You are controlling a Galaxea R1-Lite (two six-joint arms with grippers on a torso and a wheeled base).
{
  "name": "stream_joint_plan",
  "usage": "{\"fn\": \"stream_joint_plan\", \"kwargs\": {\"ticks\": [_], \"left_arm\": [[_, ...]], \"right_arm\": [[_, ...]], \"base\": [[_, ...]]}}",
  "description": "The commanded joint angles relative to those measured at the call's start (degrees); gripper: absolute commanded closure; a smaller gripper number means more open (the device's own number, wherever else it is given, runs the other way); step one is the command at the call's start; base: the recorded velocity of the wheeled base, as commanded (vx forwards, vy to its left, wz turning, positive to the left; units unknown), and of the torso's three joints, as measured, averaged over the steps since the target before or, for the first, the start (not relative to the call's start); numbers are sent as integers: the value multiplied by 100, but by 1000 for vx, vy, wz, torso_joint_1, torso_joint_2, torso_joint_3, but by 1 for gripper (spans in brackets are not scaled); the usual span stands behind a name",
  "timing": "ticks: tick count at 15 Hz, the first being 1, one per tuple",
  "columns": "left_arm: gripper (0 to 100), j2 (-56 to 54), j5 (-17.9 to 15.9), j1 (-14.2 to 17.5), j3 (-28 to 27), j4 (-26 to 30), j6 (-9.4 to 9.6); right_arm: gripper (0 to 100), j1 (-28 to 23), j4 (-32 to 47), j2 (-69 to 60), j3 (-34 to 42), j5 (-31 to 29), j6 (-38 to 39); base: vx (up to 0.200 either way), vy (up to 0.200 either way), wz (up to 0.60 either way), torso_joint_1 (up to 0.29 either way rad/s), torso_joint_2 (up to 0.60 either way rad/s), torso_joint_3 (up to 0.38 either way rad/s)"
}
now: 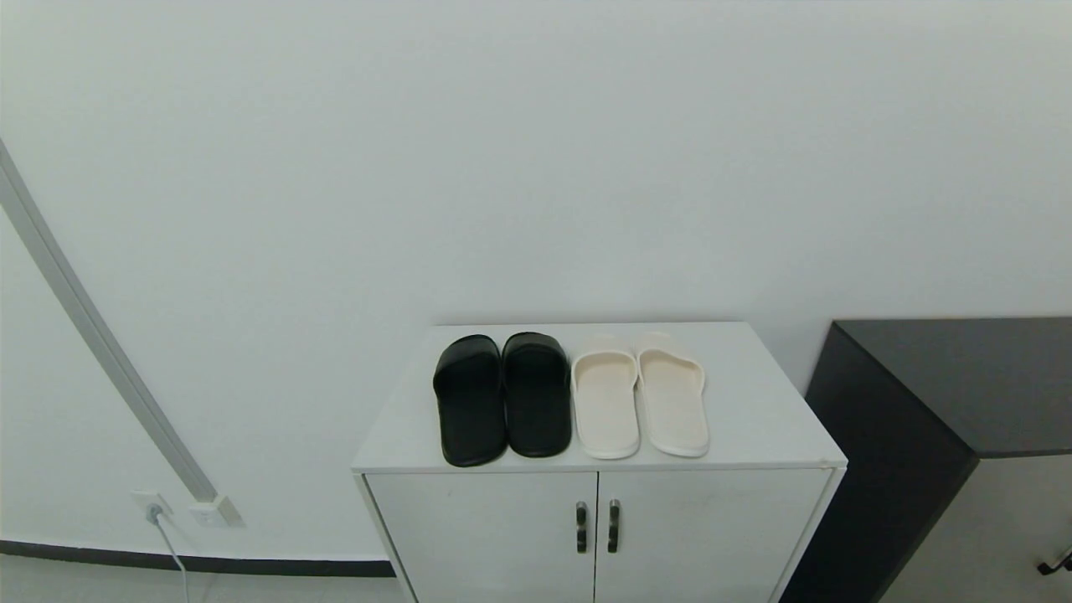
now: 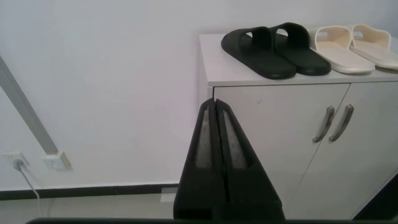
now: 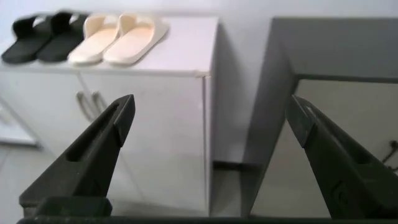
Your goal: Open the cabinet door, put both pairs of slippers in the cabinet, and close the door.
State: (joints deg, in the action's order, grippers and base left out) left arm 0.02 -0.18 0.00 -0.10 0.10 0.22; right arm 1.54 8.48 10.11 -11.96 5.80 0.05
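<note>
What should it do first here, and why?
Probably bring the right gripper, whose fingers are open, to the right door handle: both cabinet doors are shut, and the black slippers and cream slippers lie on top.

I can't read any text, label, number or sign on the cabinet [image 1: 586,536], slippers or wall from here

White two-door cabinet [image 1: 494,536], doors shut, black slippers [image 1: 501,398] left and cream slippers [image 1: 641,402] right on top, side by side.
</note>
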Motion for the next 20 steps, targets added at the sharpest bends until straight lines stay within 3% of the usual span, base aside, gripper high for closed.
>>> {"fn": "stream_joint_plan", "kwargs": {"ticks": [1,6,9,11,13,14,18,20], "left_arm": [[100,-2,1,0,1,-1,-4],[100,-2,1,0,1,-1,4],[100,6,1,0,1,-1,4],[100,-2,1,0,1,-1,4],[100,6,18,0,1,-1,22],[100,6,18,0,1,-1,22],[100,-2,1,0,1,-1,4],[100,6,-8,0,1,-1,4]], "right_arm": [[0,13,-163,1134,-70,263,-49],[0,242,-1525,3120,-193,624,21],[0,884,-2290,4562,-1054,439,232],[0,1587,-2299,5036,-1397,9,408],[0,2975,-2492,5924,-1889,-1108,874],[0,3415,-2641,6337,-2162,-1406,1076],[0,4118,-2931,7866,-3330,-2268,1428],[0,4215,-2931,8517,-3893,-2628,1700]], "base": [[0,0,0,0,0,0],[0,0,0,0,0,0],[0,0,0,0,0,0],[0,0,0,0,0,0],[0,0,0,0,0,0],[0,0,0,0,0,0],[0,0,0,0,0,0],[0,0,0,0,0,0]]}}
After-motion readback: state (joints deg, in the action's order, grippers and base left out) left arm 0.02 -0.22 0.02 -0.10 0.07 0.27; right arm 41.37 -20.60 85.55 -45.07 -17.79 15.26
